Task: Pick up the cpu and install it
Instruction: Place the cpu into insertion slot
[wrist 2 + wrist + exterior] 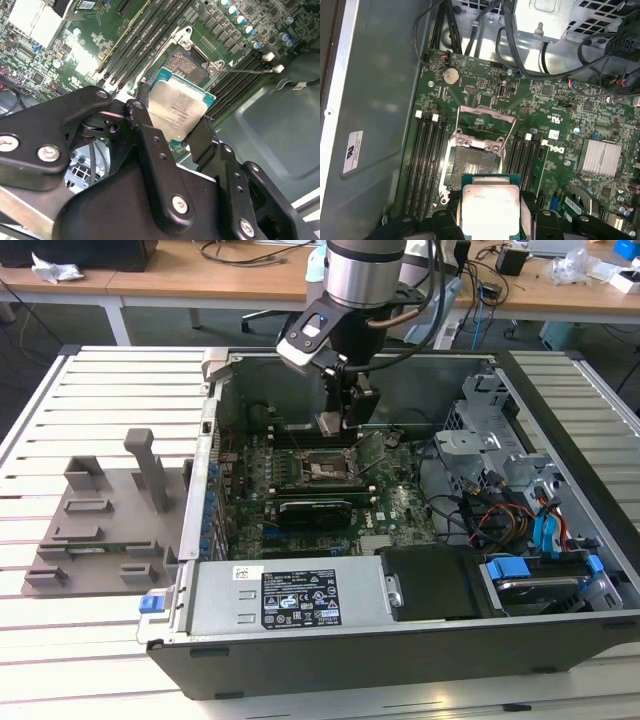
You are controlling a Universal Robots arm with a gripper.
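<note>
The cpu (176, 114) is a flat square chip with a silver-grey metal top and a green edge. My gripper (170, 127) is shut on it, a black finger on each side. In the first wrist view the cpu (490, 210) hangs above the motherboard, close to the open socket (472, 166) whose metal frame (485, 120) is lifted. In the exterior view my gripper (338, 422) hangs inside the open computer case, holding the cpu (331, 424) above the socket (322, 469).
The motherboard (395, 505) lies in the open case (350, 640), with memory slots (427, 160) on both sides of the socket. A drive cage and cables (510, 510) fill the exterior view's right. A grey plastic holder (105, 515) sits outside the case at the left.
</note>
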